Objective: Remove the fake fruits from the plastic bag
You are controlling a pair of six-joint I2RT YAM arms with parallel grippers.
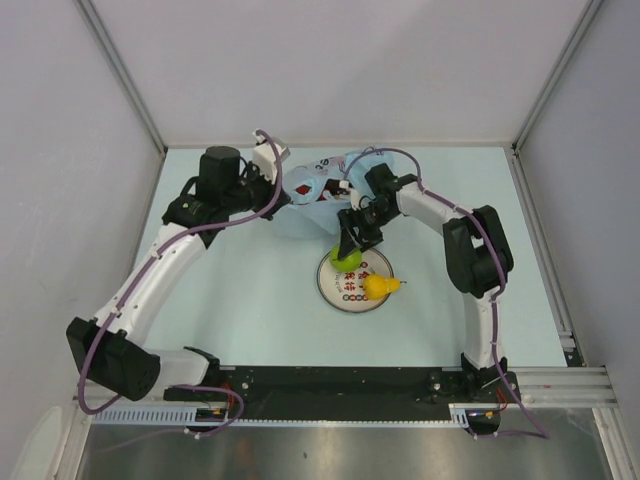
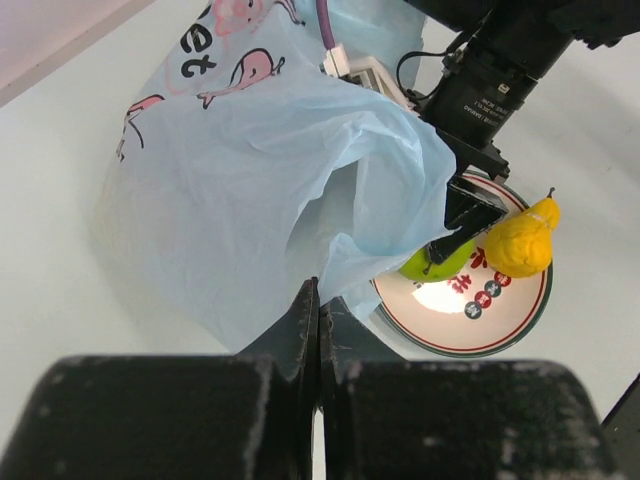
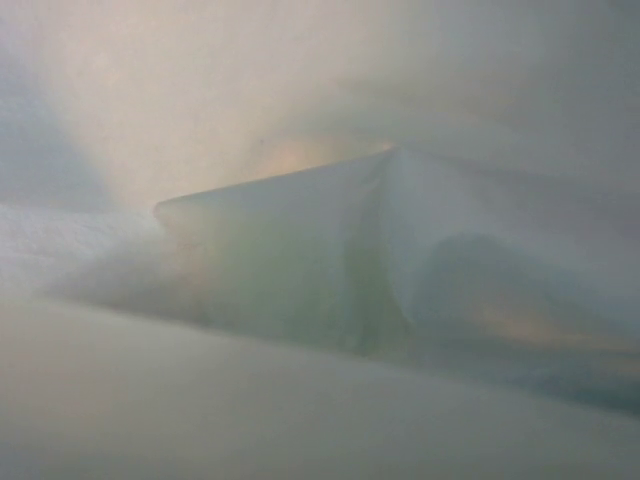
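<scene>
Yellow plastic pear and green plastic apple are lying on the round white plate, while the left gripper is clamping the thin light-blue plastic bag and the right gripper is gripping the green apple.

the plastic bag is a pale translucent blue, printed with pink whale shapes and dark purple letters. the plate is white with red characters and a thin dark ring near its rim. on it, the green apple is bright lime and the yellow fruit a deep pebbled yellow, dark-stemmed. the table is whitish blue. the arms are white and black, with purple cables.
</scene>
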